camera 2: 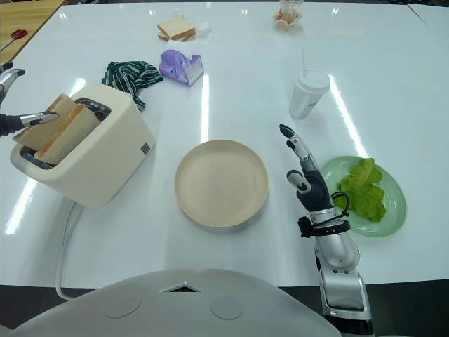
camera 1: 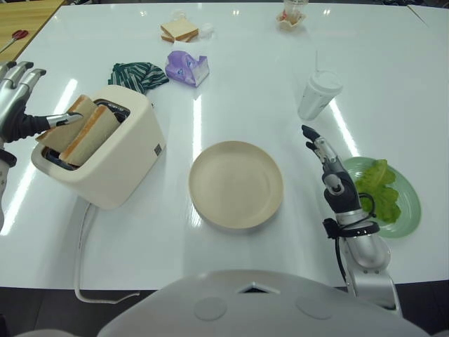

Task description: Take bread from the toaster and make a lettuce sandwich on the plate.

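Closest in, toward the near right corner of the tabletop, the right hand (camera 1: 330, 168) was held about level with its fingers stretched out and spread, holding nothing. It sat between the two dishes: the round beige plate (camera 1: 236, 184) just to its left, mid-tabletop, and the green plate (camera 1: 410, 210) by the right edge, with the lettuce (camera 1: 379, 189) lying on it. Over by the left edge stood the cream toaster (camera 1: 105, 151), its cord (camera 1: 84, 239) trailing toward the near edge, and two slices of bread (camera 1: 88, 133) poked up out of its slots, leaning left. The left hand (camera 1: 17, 105) was right there, open, one fingertip resting on the outer slice, the others raised clear. Further back: a lidded cup (camera 1: 319, 95) with a straw, a striped cloth (camera 1: 138, 75) behind the toaster, a purple packet (camera 1: 186, 67) beside it, and stacked slices (camera 1: 179, 30) near the far edge.
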Robot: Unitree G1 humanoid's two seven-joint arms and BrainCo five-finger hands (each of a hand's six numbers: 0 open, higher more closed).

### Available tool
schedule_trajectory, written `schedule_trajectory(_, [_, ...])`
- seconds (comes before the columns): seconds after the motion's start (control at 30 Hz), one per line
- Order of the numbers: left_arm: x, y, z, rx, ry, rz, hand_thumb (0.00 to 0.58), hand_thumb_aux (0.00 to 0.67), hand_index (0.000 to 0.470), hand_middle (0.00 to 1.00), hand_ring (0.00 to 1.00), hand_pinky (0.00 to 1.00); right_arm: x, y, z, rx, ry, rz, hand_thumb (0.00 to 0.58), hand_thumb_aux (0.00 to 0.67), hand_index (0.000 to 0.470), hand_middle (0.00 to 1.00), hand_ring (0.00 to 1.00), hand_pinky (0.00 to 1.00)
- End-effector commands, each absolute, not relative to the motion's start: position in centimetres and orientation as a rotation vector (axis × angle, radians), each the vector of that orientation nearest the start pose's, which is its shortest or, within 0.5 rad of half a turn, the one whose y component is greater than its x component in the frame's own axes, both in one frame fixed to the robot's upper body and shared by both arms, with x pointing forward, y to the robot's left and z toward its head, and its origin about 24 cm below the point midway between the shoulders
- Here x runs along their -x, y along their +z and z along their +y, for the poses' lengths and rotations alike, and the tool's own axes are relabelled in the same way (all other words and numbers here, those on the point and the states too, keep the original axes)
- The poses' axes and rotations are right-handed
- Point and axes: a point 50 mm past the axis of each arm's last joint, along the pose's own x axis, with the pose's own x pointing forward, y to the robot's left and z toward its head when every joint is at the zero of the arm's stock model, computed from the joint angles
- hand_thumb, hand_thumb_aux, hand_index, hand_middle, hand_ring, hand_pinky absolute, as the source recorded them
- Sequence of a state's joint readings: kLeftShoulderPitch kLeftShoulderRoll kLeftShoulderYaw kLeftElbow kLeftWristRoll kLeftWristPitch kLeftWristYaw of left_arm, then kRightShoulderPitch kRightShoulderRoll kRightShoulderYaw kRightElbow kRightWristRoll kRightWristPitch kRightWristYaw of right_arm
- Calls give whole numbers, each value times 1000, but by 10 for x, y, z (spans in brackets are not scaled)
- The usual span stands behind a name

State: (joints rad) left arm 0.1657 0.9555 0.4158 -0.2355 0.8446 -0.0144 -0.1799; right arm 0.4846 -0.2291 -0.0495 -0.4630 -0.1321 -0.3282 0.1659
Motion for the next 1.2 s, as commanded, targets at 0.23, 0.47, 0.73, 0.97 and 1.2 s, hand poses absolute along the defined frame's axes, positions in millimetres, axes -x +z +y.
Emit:
schedule_trajectory(0.23, [-217, 174, 324, -1850, 104, 94, 234, 152, 107, 0, 0, 0, -152, 89, -187, 431, 156, -268, 0, 0, 0, 0, 0, 0])
schedule_trajectory(0.47, [-215, 168, 312, -1778, 38, 71, 346, 244, 171, 0, 0, 0, -151, 90, -186, 432, 157, -268, 0, 0, 0, 0, 0, 0])
schedule_trajectory(0.73, [-212, 170, 303, -1687, 14, 50, 580, 670, 470, 0, 0, 0, -152, 90, -186, 433, 156, -268, 0, 0, 0, 0, 0, 0])
schedule_trajectory(0.97, [-209, 178, 303, -1599, 57, 22, 580, 670, 470, 494, 494, 494, -152, 90, -187, 438, 152, -270, 0, 0, 0, 0, 0, 0])
schedule_trajectory(1.2, [-207, 204, 305, -1548, 186, -95, 580, 670, 470, 1000, 1000, 1000, -152, 111, -213, 717, 63, -350, 0, 0, 0, 0, 0, 0])
